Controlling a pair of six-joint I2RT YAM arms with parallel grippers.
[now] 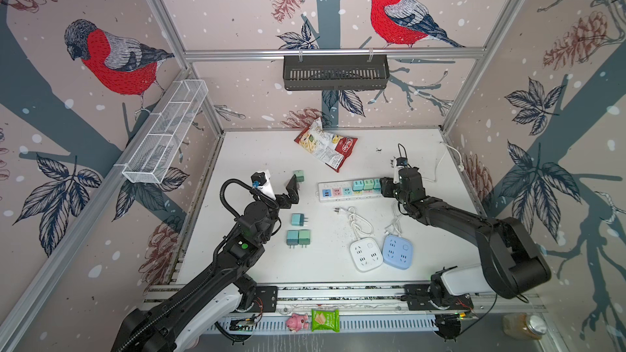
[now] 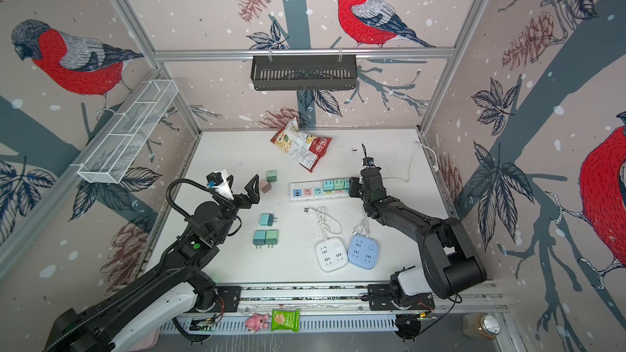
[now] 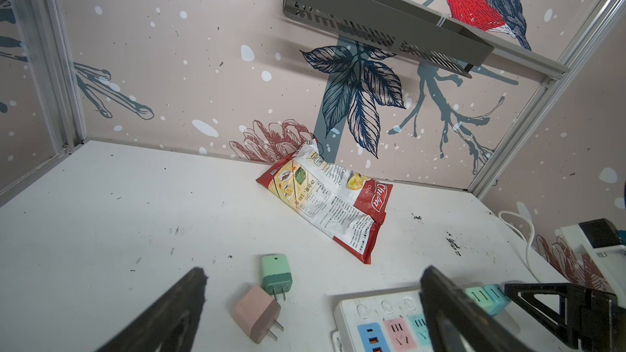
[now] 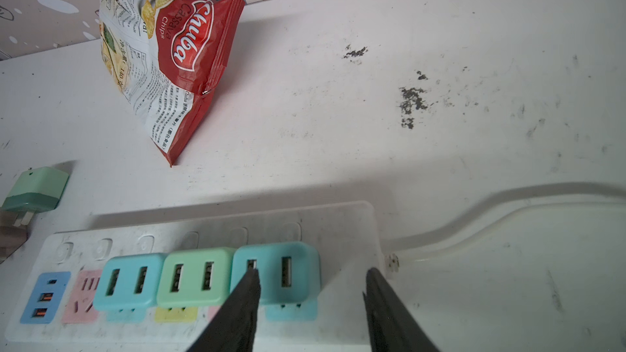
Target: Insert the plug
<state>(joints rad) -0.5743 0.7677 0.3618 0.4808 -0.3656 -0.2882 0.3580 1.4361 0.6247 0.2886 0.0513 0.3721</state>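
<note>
While over strip (image 4: 338, 231) edge, right claw (image 4: 312, 270)

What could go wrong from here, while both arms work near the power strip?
1. The pink adapter and green adapter lie close together just ahead of the open left gripper; reaching down for one may catch both or push one away.
2. One finger of the right gripper stands in front of the end teal adapter; a bump may tilt or loosen it.
</note>
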